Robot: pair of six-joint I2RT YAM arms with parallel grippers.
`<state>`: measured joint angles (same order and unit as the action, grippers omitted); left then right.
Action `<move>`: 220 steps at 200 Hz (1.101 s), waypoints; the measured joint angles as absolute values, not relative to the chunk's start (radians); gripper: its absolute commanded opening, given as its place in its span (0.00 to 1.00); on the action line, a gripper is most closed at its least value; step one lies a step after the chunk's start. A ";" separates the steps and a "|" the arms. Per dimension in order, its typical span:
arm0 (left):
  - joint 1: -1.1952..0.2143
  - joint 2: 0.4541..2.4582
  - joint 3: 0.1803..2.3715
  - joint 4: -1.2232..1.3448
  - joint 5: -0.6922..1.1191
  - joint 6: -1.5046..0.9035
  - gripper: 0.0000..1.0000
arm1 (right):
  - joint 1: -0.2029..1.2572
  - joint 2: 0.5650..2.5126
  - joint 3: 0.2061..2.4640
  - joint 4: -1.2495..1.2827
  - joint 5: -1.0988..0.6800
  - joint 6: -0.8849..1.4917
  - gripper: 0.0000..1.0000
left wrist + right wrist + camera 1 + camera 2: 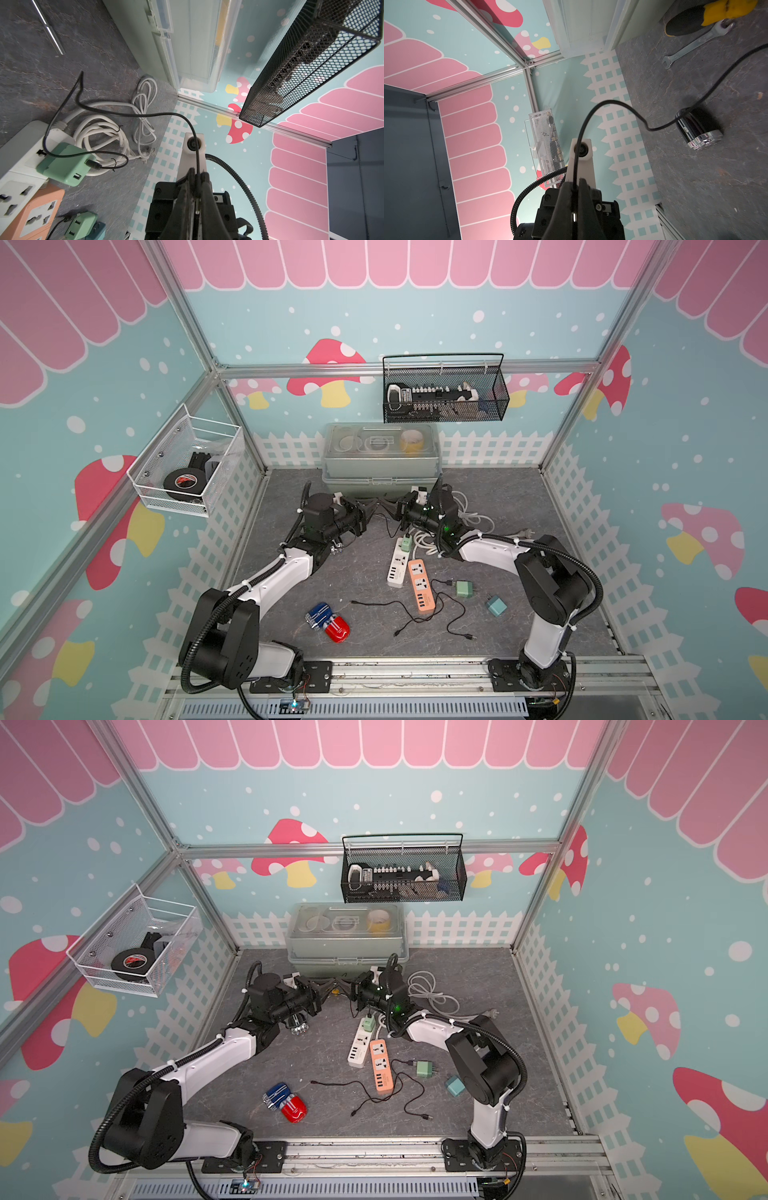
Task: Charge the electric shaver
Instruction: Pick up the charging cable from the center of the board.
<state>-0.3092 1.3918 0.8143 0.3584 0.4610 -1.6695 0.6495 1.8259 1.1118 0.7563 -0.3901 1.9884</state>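
Cable (145,114), thin and black, is pinched in the closed jaws of my left gripper (196,173). From there it loops to a mint charger (64,164) plugged into the white power strip (18,158), with coiled white cords (143,116) beside it. My right gripper (575,184), tip to tip with the left, is clamped on the cable too. A grey storage box (380,472) stands just beyond both. The shaver (697,131) lies on the counter (695,187) under my left wrist, and the cable passes its dark end. Whether it is plugged in, I cannot tell. A wrench (695,45) lies by the box.

The walls (270,315) are teal panels printed with pink scallops, mushrooms and a white picket fence along the base. Aluminium frame rails (257,371) run along the wall joints. The tabletop (353,572) is dark grey with a stone pattern, evenly lit.
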 measured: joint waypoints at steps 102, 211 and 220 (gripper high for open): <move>-0.329 1.390 0.813 0.368 0.461 -1.676 0.10 | 0.650 1.826 1.111 0.764 -0.369 2.001 0.00; -0.310 1.427 0.833 0.353 0.497 -1.650 0.00 | 0.656 1.819 1.080 0.769 -0.336 2.011 0.00; -0.309 1.427 0.834 0.352 0.499 -1.649 0.00 | 0.656 1.819 1.080 0.769 -0.336 2.011 0.00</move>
<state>-0.3092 1.4265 0.8341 0.3515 0.4988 -1.6489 0.6563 1.8187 1.0798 0.7689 -0.3355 2.0109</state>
